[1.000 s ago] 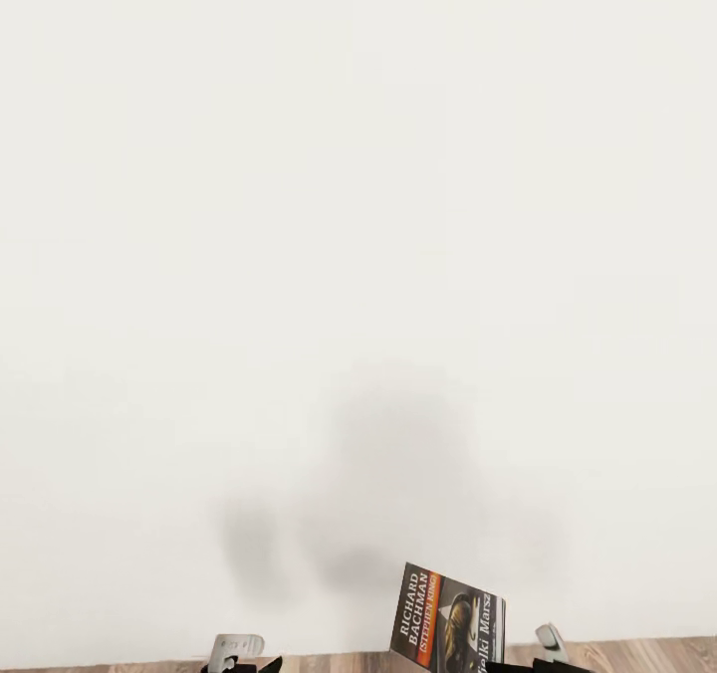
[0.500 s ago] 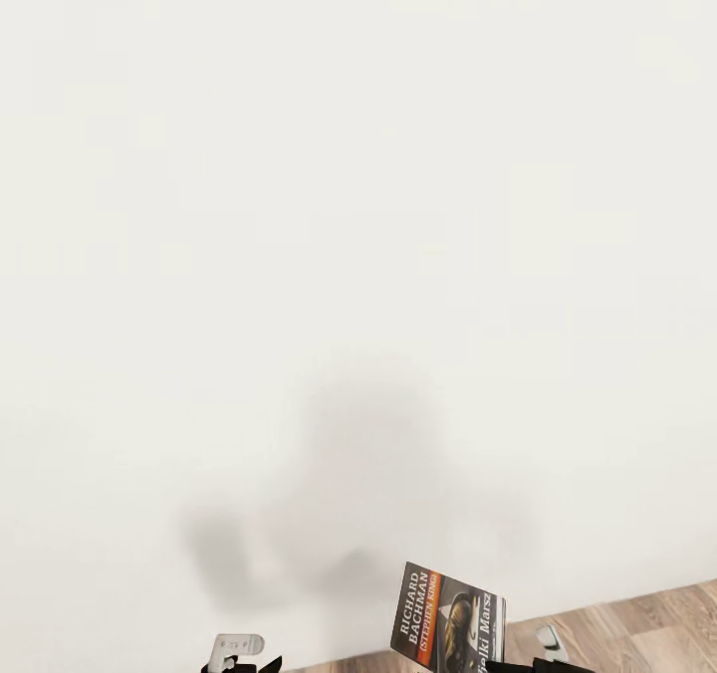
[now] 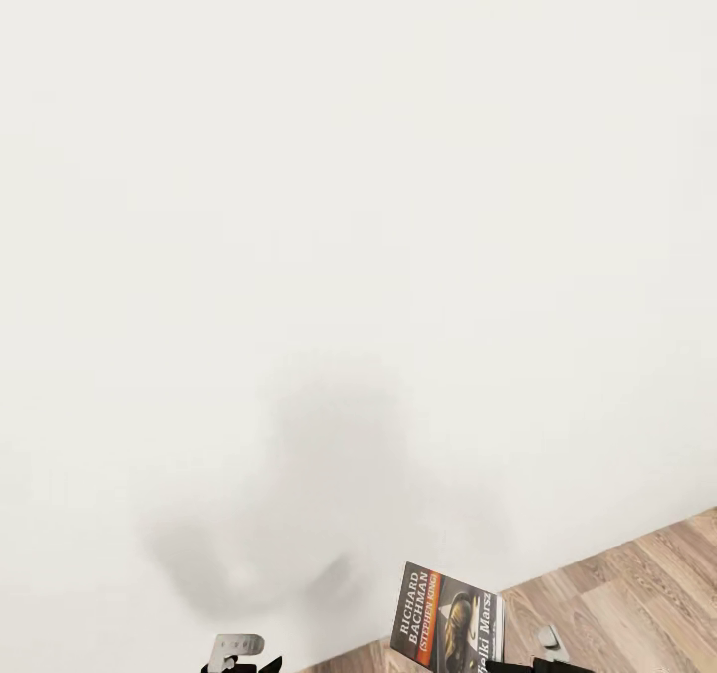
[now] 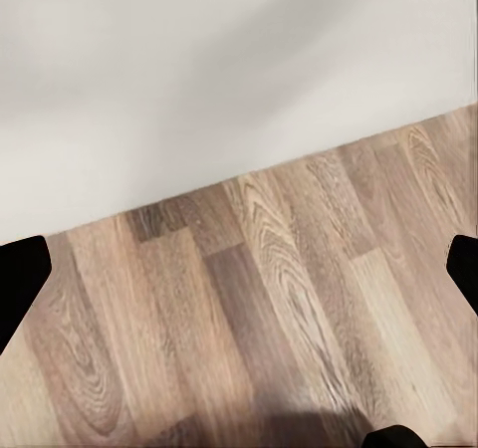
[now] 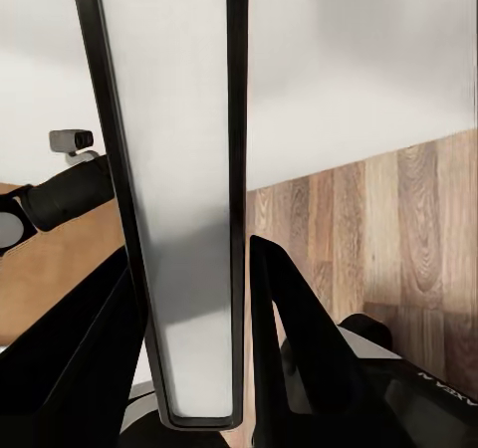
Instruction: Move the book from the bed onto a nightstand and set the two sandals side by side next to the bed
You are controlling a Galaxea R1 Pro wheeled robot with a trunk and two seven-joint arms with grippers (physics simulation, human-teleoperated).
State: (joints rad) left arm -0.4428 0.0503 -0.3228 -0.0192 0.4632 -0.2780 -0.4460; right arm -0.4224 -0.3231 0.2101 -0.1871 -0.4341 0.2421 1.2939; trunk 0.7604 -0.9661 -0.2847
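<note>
Book (image 3: 447, 621) stands upright at the bottom edge of the head view, cover facing the camera: dark picture with a golden shape, orange-and-white band reading "RICHARD BACHMAN". Its lower part is cut off by the frame edge.

In the right wrist view the book (image 5: 174, 199) appears edge-on, a tall pale slab with dark borders, running up between the two black fingers (image 5: 289, 319) of the right gripper (image 5: 194, 368). One finger sits against each face, so the claw is clamped narrow on the book. In the head view only a small grey part of the right arm (image 3: 550, 641) shows just beside the book.

Left gripper (image 3: 239, 653): a grey piece and black tips show at the bottom of the head view, well apart from the book. In the left wrist view the black fingertips (image 4: 20, 279) sit at opposite edges of the picture with bare floor between them; the claw is spread wide and holds nothing.

Surroundings: a plain white wall (image 3: 358, 205) fills most of the head view, with a soft grey shadow (image 3: 299, 494) on its lower part. Light brown wood-plank floor (image 3: 627, 603) meets the wall along a slanting line at lower right. The same floor (image 4: 259, 319) and wall (image 4: 199, 70) show in the left wrist view.
</note>
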